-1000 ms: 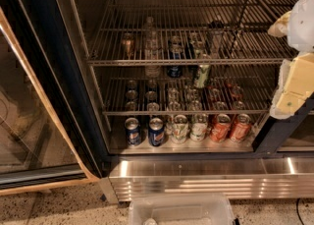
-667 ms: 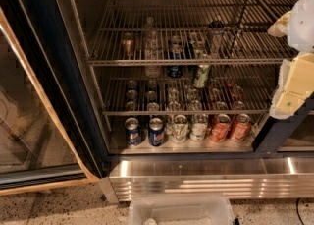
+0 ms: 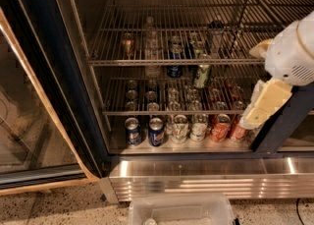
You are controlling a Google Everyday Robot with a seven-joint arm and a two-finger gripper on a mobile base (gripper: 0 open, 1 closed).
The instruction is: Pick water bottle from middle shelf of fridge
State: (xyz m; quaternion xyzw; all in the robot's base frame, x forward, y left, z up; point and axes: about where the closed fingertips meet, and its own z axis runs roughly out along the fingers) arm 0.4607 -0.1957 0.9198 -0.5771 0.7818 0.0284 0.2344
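Open: cream gripper [image 3: 267,100] at the right edge, in front of red cans [image 3: 220,128]. Well to its left, on the chrome wire middle shelf [image 3: 117,63] of the fridge [image 3: 44,62], clear ribbed water bottle [image 3: 151,42] upright among cans [image 3: 128,44], dark-capped bottle [image 3: 215,35] farther right.

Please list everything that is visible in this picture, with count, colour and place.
fridge: one, dark frame, fills the view
glass door: one, open, left
middle shelf: one, chrome wire
water bottle: one, clear, middle shelf, left of centre
dark-capped bottle: one, clear, same shelf, right
green-and-white can: one, same shelf
cans: many, mixed colours, middle shelf and fridge floor
plastic bin: one, pale, floor in front
arm: one, white, right edge
gripper: one, cream, lower right, far from the water bottle
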